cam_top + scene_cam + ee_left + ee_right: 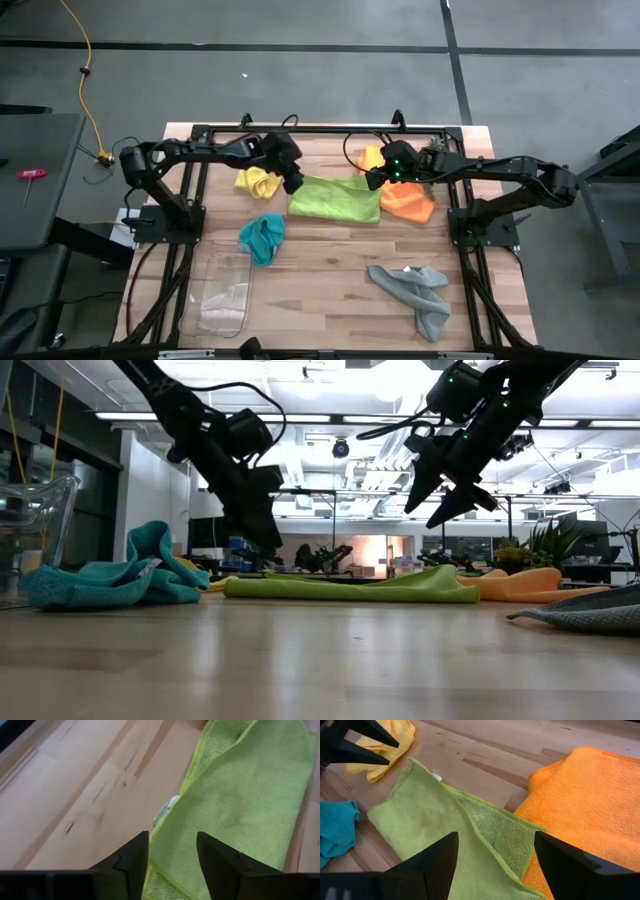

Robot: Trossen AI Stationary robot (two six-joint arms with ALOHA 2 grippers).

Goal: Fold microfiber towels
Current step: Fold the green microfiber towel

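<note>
Wooden table (320, 290): your flat lime green microfiber towel (334, 199) lies mid-table between both arms. Left gripper (293, 183) hovers unclenched over its left edge; right gripper (372, 180), fingers spread, hangs above its right edge beside the orange cloth (410, 203).

One towel (335, 198) is being flanked by two others, left (258, 181) and right (408, 200); a tray (218, 296) is lying nearer the front.
</note>
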